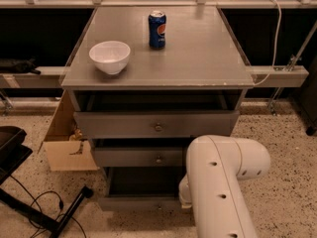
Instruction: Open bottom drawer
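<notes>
Bottom drawer [133, 203]: lowest of three in the grey cabinet [198, 63], close to the floor, front set forward with a dark gap above it. The white arm [223, 182] covers its right end. The gripper is mostly hidden behind that arm, low at the cabinet's near right, so I cannot tell whether it is open or closed. A white bowl [110, 56] sits left of a blue can [157, 29] on the cabinet top.

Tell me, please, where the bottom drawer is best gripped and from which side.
Grip the small round knob centred on the bottom drawer, coming straight from the front: its flat face offers no other hold. The gripper is only partly in view; the white arm hides the drawer's right end.
</notes>
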You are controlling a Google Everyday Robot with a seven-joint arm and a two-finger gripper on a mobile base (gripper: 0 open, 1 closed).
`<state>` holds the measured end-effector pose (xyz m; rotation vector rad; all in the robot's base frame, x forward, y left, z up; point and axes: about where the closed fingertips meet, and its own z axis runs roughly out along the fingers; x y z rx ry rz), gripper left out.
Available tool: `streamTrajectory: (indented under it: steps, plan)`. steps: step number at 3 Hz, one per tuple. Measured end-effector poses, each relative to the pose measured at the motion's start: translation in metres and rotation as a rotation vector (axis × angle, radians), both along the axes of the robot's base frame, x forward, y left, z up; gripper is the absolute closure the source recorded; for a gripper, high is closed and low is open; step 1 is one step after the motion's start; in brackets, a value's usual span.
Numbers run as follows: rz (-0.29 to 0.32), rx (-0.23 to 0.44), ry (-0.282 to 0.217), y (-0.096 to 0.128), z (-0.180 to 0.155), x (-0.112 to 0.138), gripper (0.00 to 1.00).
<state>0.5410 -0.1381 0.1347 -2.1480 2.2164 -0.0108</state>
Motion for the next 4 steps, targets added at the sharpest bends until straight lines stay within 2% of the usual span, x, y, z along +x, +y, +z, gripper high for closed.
streamTrajectory:
  steps: [1, 2, 4]
  plan:
    - [-0.001, 0.002, 0.011, -0.0003, 0.0017, -0.0067, 1.0]
    - [-0.001, 0.002, 0.011, -0.0003, 0.0021, -0.0067, 0.83]
    - [-0.001, 0.002, 0.011, -0.0003, 0.0021, -0.0067, 0.37]
